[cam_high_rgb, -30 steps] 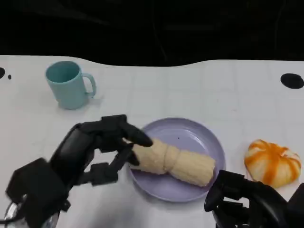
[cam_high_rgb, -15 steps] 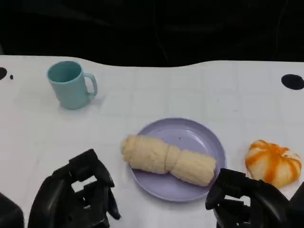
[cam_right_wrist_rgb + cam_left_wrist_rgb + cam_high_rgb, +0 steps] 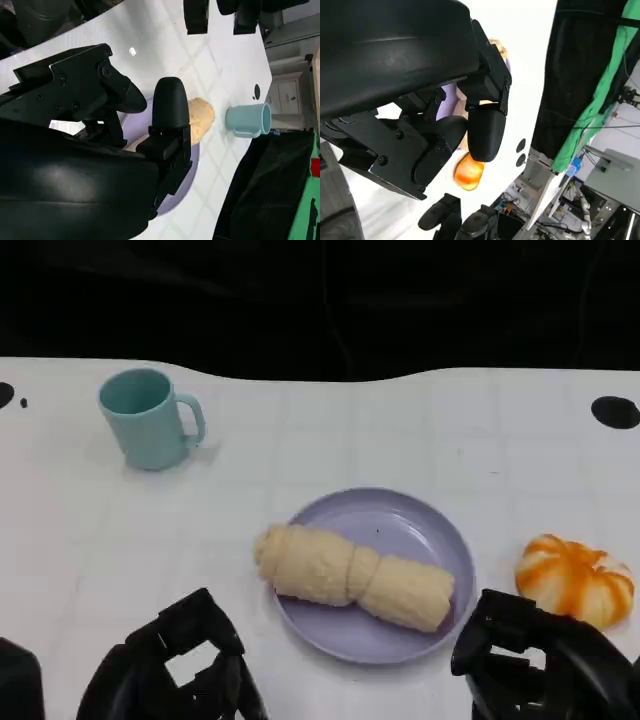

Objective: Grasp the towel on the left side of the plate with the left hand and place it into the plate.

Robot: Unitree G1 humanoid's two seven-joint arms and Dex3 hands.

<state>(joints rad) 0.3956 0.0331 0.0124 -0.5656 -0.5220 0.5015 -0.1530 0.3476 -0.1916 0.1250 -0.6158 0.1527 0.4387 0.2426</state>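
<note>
1. We are viewing a white table (image 3: pixel 420 430) with a lilac plate (image 3: pixel 400 525) near its front edge.
2. We are locating the rolled cream towel (image 3: pixel 350 577) lying in the plate, with its left end overhanging the plate's left rim.
3. We are reading the left hand (image 3: pixel 180 675) at the lower left of the head view, well apart from the towel, fingers closed and holding nothing.
4. We are reading the right hand (image 3: pixel 540 665) at the lower right, just beside the plate's right edge, fingers curled inward with nothing in them.
5. We are noting a teal mug (image 3: pixel 148 418) upright at the table's far left, handle pointing right.
6. We are noting an orange-and-white pumpkin-shaped object (image 3: pixel 575 580) to the right of the plate, apart from it.
</note>
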